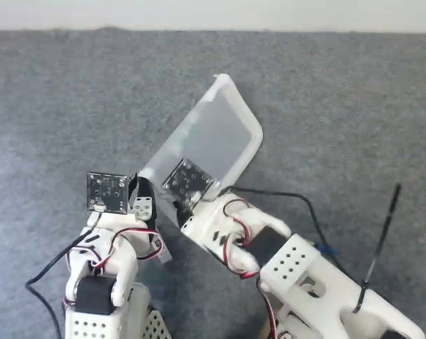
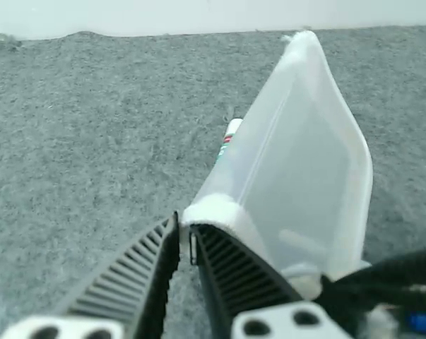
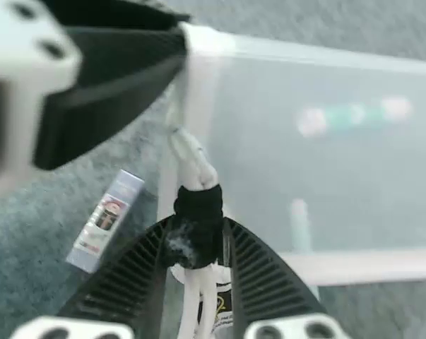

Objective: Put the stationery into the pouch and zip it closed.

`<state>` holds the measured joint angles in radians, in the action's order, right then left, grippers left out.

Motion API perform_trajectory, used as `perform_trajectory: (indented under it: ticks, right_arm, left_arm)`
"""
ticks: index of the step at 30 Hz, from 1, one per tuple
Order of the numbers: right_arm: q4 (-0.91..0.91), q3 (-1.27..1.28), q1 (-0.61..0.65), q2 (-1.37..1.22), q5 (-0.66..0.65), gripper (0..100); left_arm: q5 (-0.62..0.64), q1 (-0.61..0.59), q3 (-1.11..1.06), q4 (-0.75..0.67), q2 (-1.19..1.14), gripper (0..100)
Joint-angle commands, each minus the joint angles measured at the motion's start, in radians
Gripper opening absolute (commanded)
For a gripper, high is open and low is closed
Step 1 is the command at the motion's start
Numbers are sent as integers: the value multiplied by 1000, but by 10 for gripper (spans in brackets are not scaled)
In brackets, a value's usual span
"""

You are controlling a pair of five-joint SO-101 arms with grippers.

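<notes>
Inside pouch, blurred stationery, right tool pinching zip pull.

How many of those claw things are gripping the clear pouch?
2. The left gripper pinches a corner of the pouch; the right gripper clamps its zipper pull.

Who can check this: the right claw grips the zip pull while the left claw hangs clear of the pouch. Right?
No. The left claw pinches a corner of the pouch, as the left wrist view shows. The right claw does grip the zip pull.
</notes>
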<state>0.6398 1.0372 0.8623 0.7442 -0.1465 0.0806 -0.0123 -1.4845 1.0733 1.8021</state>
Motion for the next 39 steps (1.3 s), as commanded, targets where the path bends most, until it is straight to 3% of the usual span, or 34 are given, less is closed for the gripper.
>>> perform_trajectory:
  ticks: [1, 5, 12, 22, 33, 39]
  right_arm:
    - [91, -75, -67, 70, -12, 8]
    - [185, -75, -93, 196, -34, 8]
    - [288, -75, -142, 323, -130, 8]
    - [357, -74, -170, 363, -219, 8]
    - [492, -74, -162, 619, -219, 8]
    - [498, -48, -81, 593, -250, 8]
  left_arm:
    - [-34, -2, 28, 29, 17, 12]
    - [-64, 0, 28, 38, 17, 21]
    - [-109, 68, 22, 77, 17, 189]
    - [-153, 173, -5, 84, 17, 187]
    - [-207, 166, -41, 34, 17, 133]
    - [-204, 173, -38, 26, 17, 129]
